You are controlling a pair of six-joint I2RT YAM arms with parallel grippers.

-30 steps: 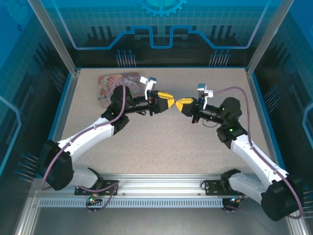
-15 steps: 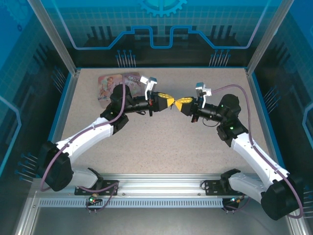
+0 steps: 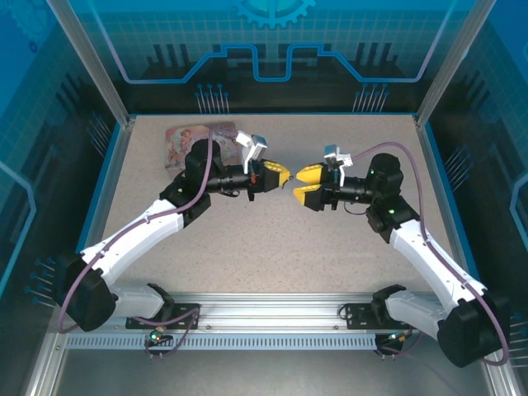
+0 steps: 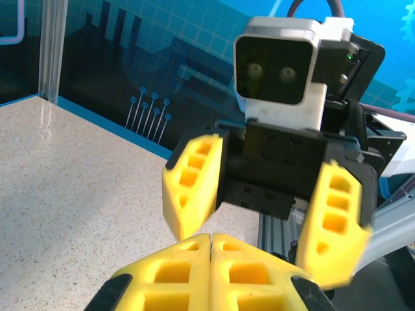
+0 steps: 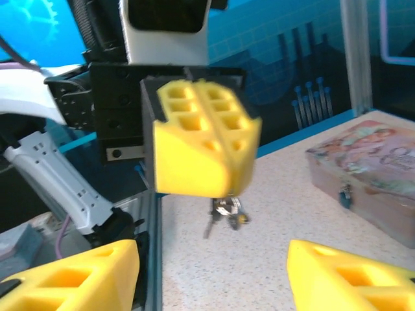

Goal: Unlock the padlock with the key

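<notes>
My left gripper [image 3: 285, 176] is shut, its yellow tips pressed together [image 4: 213, 238]. In the right wrist view the key [image 5: 224, 212], on a small ring with other bits, dangles from those shut tips [image 5: 217, 176] above the tabletop. My right gripper [image 3: 299, 185] faces the left one a short gap away, jaws wide open and empty [image 5: 213, 254]; its fingers [image 4: 194, 183] spread on either side in the left wrist view. The padlock [image 5: 345, 194], tiny and teal, hangs on the front of the pink tin [image 5: 373, 172].
The pink illustrated tin [image 3: 183, 142] lies at the back left of the speckled table [image 3: 264, 239], behind the left arm. Blue walls and a metal post [image 5: 355, 58] enclose the workspace. An aluminium rail [image 3: 264, 318] runs along the near edge.
The right gripper, shut tip to tip against the left one before, has opened and moved slightly toward the front. The left gripper has closed and has shifted a little left.
</notes>
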